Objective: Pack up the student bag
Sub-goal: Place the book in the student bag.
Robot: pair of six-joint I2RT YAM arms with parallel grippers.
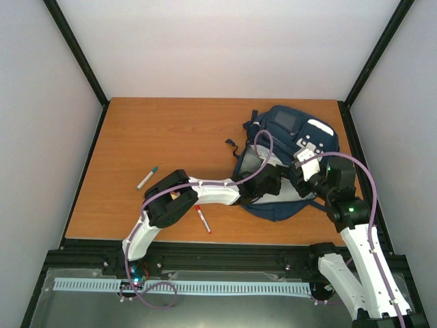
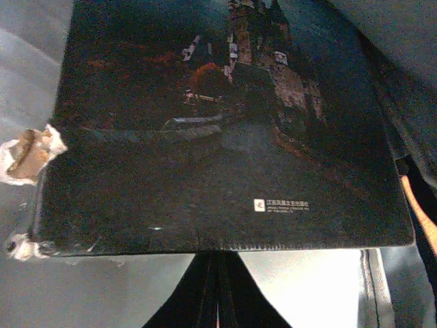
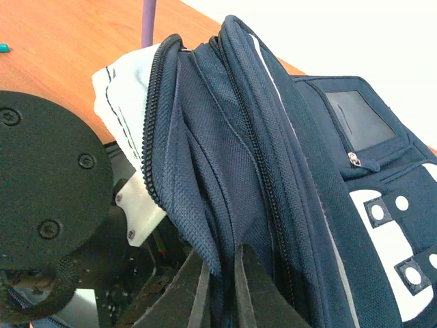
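Student bag [image 1: 290, 137] lies at the far right of the table [image 1: 171, 137], mouth open. Your left arm [image 1: 205, 195] stretches across into it, left gripper [image 2: 218, 258] shut and empty against the edge of a dark book [image 2: 225, 137]; your right gripper [image 3: 222, 265] pinches the bag's zipper edge.

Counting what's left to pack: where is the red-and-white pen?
Top view: the red-and-white pen lies on the wooden table near its front edge, right of the left arm's elbow.
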